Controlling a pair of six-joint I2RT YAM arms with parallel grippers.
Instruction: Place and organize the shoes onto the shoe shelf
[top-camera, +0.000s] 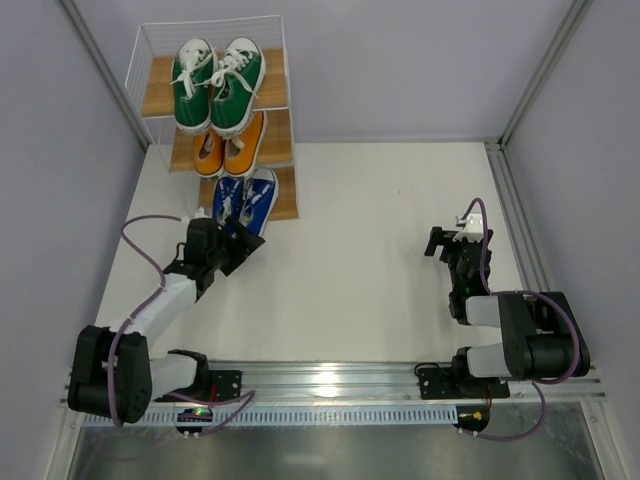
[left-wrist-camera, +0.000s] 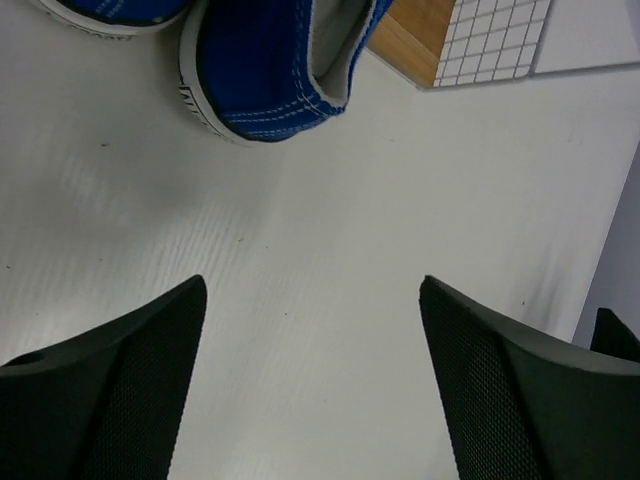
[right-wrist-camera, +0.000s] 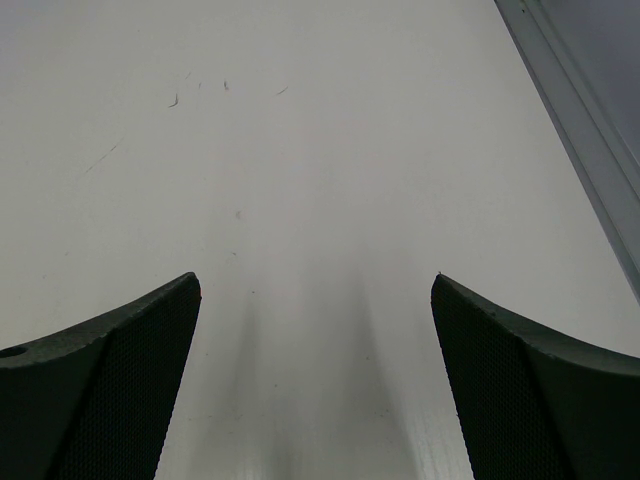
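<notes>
The shoe shelf (top-camera: 158, 92) stands at the far left. On its top board sits the green pair (top-camera: 217, 85), on the middle board the orange pair (top-camera: 230, 145), and on the lowest board the blue pair (top-camera: 246, 198), heels toward me. My left gripper (top-camera: 238, 246) hovers just in front of the blue heels, open and empty. In the left wrist view the blue heels (left-wrist-camera: 265, 85) lie ahead of the open left gripper (left-wrist-camera: 312, 283), beside the lowest wooden board (left-wrist-camera: 415, 35). My right gripper (top-camera: 441, 245) rests far right, and the right wrist view shows this gripper (right-wrist-camera: 316, 277) open over bare table.
A white wire side panel (left-wrist-camera: 495, 35) of the shelf shows beside the board. A metal frame rail (top-camera: 515, 210) borders the table on the right, and the arms' mounting rail (top-camera: 330, 375) runs along the near edge. Grey walls close in on the left, back and right.
</notes>
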